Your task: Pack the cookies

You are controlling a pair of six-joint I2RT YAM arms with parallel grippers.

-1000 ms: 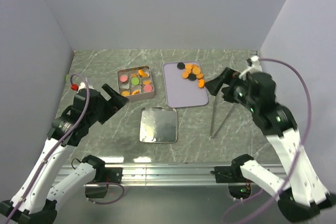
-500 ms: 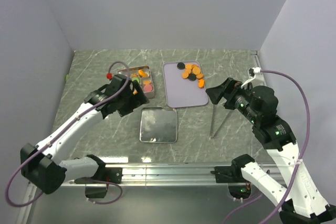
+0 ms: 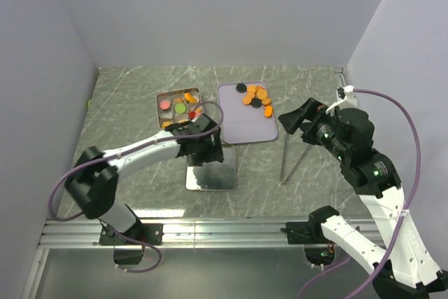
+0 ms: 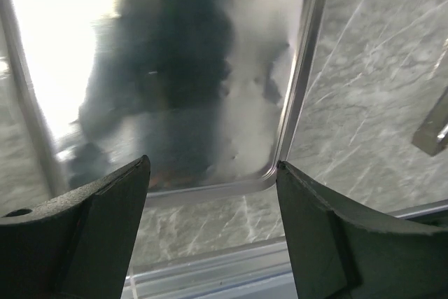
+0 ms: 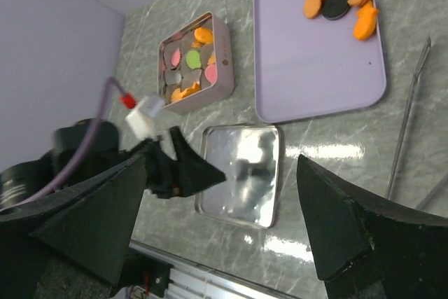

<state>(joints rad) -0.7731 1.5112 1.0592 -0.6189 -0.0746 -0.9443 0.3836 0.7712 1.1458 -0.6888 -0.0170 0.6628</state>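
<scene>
On the grey marble counter, the left jaws have swung across from the far left, past the tin, and now hang spread and empty right over the upturned shiny lid, probably to fetch it. Yet loose cookies lie on the lavender tray ahead of the right jaws, which stand wide apart and empty, so packing looks unfinished.
</scene>
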